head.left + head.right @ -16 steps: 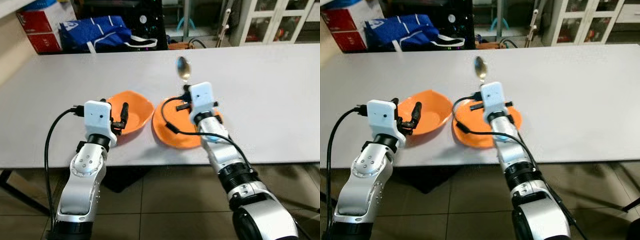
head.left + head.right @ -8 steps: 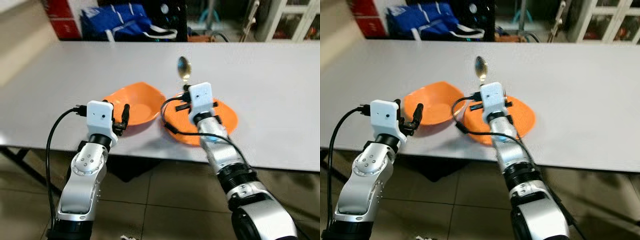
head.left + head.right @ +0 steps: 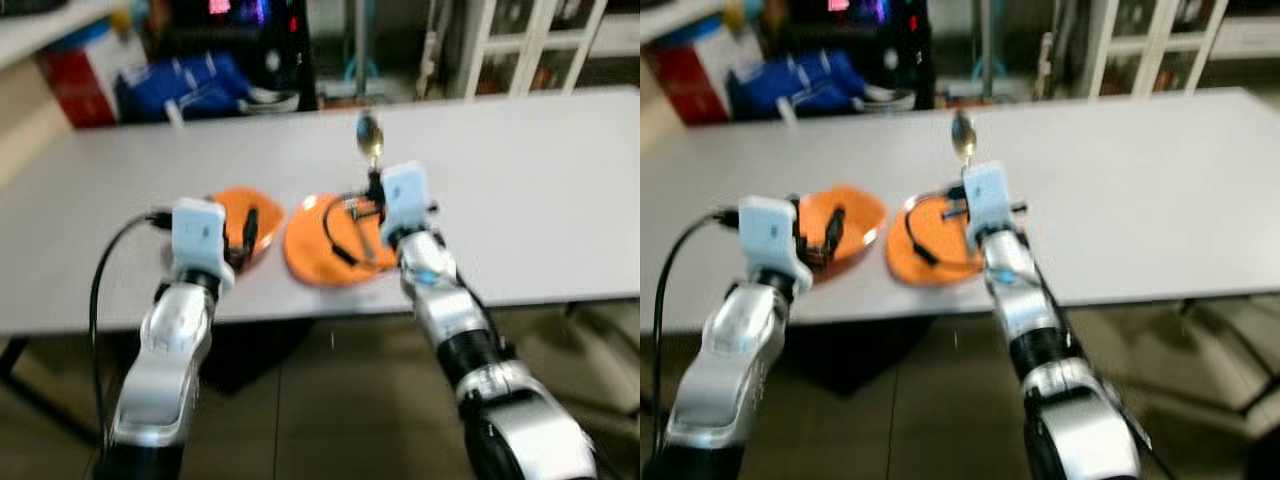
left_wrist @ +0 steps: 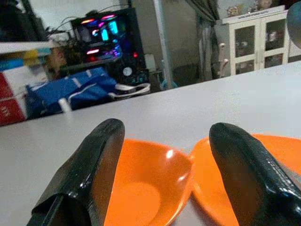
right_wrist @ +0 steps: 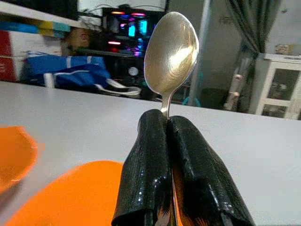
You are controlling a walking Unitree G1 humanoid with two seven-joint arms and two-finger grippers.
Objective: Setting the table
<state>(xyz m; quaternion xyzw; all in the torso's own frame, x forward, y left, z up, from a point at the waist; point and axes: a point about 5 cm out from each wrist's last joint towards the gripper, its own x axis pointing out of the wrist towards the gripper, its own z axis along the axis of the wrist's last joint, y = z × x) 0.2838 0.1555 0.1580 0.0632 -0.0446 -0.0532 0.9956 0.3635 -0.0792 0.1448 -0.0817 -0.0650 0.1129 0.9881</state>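
Below the right gripper [image 5: 170, 155], clamped on an upright spoon [image 5: 171, 52], sits the orange plate [image 3: 325, 255]; left gripper [image 4: 169, 174], fingers apart, faces the orange bowl [image 4: 148, 186].

Left pincer [image 4: 164, 155] spread wide, right pincer [image 5: 170, 141] pinched closed

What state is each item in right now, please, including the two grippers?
Spoon: upright, bowl end up, clamped by its handle.
Right gripper: jaws shut on the spoon, above the plate.
Left gripper: jaws open, holding nothing, by the bowl.
Bowl: right way up on the table, nothing in it.
Plate: flat on the table beside the bowl.
Table: bears both dishes near its front edge.
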